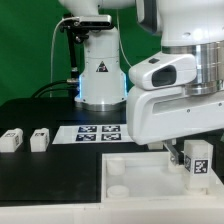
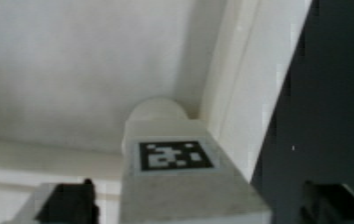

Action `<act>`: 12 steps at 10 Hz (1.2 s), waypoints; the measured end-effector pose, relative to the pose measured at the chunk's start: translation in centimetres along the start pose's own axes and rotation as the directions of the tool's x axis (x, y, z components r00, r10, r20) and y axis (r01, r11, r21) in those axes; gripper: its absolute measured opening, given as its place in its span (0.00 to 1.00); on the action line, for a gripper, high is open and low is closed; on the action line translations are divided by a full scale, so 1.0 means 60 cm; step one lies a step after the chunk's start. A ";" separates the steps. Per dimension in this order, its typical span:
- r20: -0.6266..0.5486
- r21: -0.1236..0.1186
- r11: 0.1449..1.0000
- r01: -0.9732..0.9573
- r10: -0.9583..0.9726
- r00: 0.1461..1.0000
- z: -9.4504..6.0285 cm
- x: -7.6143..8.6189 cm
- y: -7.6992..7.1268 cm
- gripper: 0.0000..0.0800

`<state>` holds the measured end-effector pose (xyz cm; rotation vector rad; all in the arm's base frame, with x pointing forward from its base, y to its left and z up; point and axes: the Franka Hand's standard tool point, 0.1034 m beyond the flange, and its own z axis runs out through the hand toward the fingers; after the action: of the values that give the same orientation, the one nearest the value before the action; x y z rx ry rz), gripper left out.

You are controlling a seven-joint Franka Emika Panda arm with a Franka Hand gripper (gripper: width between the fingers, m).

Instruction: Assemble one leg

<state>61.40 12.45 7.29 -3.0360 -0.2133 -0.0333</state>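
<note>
Leg (image 1: 197, 158) over the panel's (image 1: 140, 168) edge, gripper (image 2: 195, 206) straddling it, clamp unclear; probably light, stiff, slick: pinch its flat sides.

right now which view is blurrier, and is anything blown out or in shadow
Wrist view: blurrier. The leg sits close to the lens with soft tag edges, and the panel behind it shades gently to grey. Exterior view: sharper. Tags on the marker board look distinct, while the white arm housing near the camera is bright with little detail.
</note>
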 end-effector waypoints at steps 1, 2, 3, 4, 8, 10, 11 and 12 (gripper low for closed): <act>0.000 0.000 1.000 0.002 -0.002 1.000 0.000 0.000 0.001 0.48; -0.002 -0.006 0.998 -0.058 0.058 0.998 0.000 0.001 0.009 0.37; -0.001 -0.003 0.987 -0.159 0.159 0.987 0.000 0.000 0.009 0.37; -0.001 -0.003 0.973 -0.229 0.229 0.973 0.001 0.000 0.009 0.37; 0.021 0.020 0.689 -0.724 0.724 0.690 0.004 0.017 0.014 0.37; 0.038 0.046 0.485 -0.873 0.873 0.487 0.005 0.017 0.015 0.37; 0.051 0.049 0.379 -0.924 0.923 0.382 0.006 0.017 0.015 0.37; 0.064 0.051 0.294 -0.955 0.953 0.296 0.007 0.017 0.015 0.37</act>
<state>62.52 11.76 6.84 -2.5087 1.5919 0.0999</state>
